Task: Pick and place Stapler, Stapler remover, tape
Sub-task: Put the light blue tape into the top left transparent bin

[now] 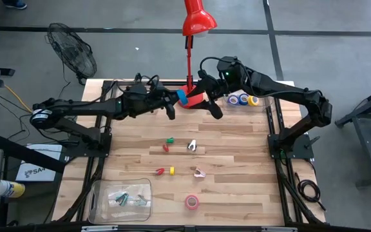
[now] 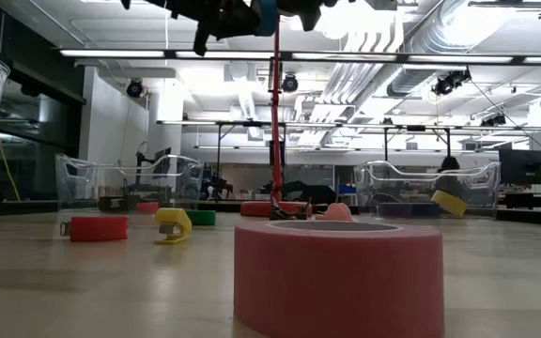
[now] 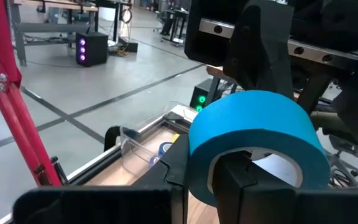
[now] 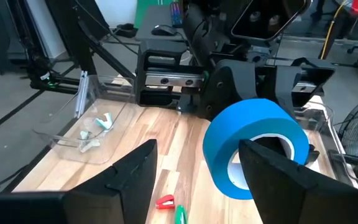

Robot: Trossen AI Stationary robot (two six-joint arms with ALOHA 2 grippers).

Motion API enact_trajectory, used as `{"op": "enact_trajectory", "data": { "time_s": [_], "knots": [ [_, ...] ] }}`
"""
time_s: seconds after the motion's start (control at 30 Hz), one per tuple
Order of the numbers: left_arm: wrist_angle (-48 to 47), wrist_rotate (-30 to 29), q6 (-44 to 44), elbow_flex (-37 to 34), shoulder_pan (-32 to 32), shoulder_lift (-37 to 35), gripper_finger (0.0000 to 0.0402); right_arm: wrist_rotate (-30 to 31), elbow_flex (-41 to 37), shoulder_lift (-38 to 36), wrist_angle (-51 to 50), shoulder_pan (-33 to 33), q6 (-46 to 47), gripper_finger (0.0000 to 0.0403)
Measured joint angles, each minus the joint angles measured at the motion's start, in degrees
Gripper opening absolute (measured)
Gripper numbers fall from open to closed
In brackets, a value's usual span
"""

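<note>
**Blue roll changing claws in mid-air; most of the sorting is still waiting**

The left claw (image 1: 176, 100) is pressing together on the wall of the blue tape (image 4: 253, 130), holding it off the bench (image 1: 237, 167) just beside the pole of the red lamp (image 1: 189, 58). The right claw (image 4: 204, 186) is standing spread around the same roll. One finger is crossing the ring's open centre and the other is staying clear on the far side, so it is not gripping yet. This looks like a handover that is only half made.

On the right arm's side of the lamp, a clear tray (image 1: 263, 103) is already holding a few rolls, a yellow one (image 1: 254, 100) among them, so part of the tape work seems done.

Well away from the lamp, a pink roll (image 1: 191, 202) is lying alone near the opposite edge of the bench. Between it and the lamp, small loose pieces are sitting scattered: red, green, yellow, one white (image 1: 192, 145) and one pink. A second clear tray (image 1: 98, 193), diagonally farthest from the lamp, is holding pale items. I cannot make out the black stapler anywhere.
</note>
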Motion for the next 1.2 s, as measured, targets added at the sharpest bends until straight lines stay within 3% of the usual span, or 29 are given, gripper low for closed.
{"op": "enact_trajectory", "data": {
  "time_s": [0.5, 0.7, 0.83, 1.2],
  "knots": [
    [0.31, 1.2, 1.46, 0.0, 0.02, 0.12, 0.0034, 0.62, 0.07, 0.15, -1.18, -1.26, 1.76, 0.0222],
    [0.32, 2.71, 1.34, 0.11, -0.08, 0.22, 0.0034, 6.45, -0.04, 0.5, -1.64, -1.18, 2.87, 0.0222],
    [0.44, 2.68, 1.33, 0.11, -0.07, 0.09, 0.0034, 6.55, -0.04, 0.42, -1.66, -1.23, 3.9, 0.0222],
    [0.16, -0.18, 2.03, 0.11, -0.15, 0.07, 0.0034, -1.82, -0.04, 0.42, -1.44, 0.36, 3.28, 0.0205]
  ]
}}
